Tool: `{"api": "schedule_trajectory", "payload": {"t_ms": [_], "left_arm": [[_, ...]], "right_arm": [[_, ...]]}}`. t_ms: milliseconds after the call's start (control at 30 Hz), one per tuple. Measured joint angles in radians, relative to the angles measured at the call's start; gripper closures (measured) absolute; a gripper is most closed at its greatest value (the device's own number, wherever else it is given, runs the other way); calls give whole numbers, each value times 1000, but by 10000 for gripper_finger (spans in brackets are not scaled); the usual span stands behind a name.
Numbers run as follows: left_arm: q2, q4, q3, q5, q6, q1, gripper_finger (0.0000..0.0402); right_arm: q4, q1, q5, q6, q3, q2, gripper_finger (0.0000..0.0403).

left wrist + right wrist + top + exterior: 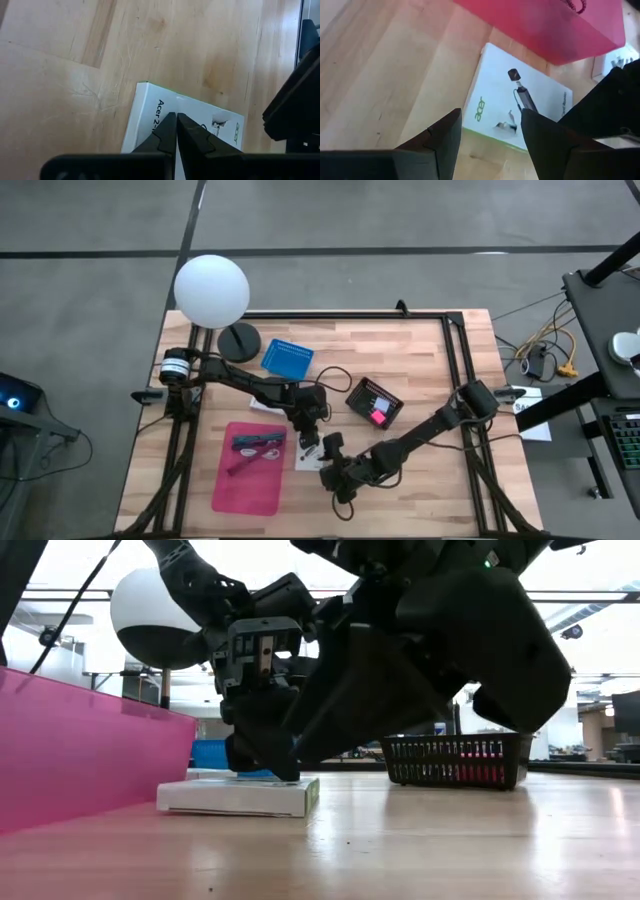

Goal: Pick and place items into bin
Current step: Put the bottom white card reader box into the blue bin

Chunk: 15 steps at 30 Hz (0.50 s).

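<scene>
White box (520, 107) lies flat on the wood table (430, 480) — left tool (176, 120) clenched on it, right tool (490, 127) released above.

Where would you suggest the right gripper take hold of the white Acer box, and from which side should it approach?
Across its two long edges, coming from above. The white box lies flat on the table, so only its thin sides offer purchase. The shut left gripper presses on its top at one end, so the open right gripper should probably straddle the free end near the green-edged side.

Left claw (262, 745) atop white box (238, 796)
</scene>
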Motion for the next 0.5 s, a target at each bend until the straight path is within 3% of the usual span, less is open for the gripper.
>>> {"api": "schedule_trajectory", "payload": {"t_ms": [500], "left_arm": [[0,-1,-11,11,-1,1,401]], "right_arm": [[49,-2,-11,11,-14,4,211]]}}
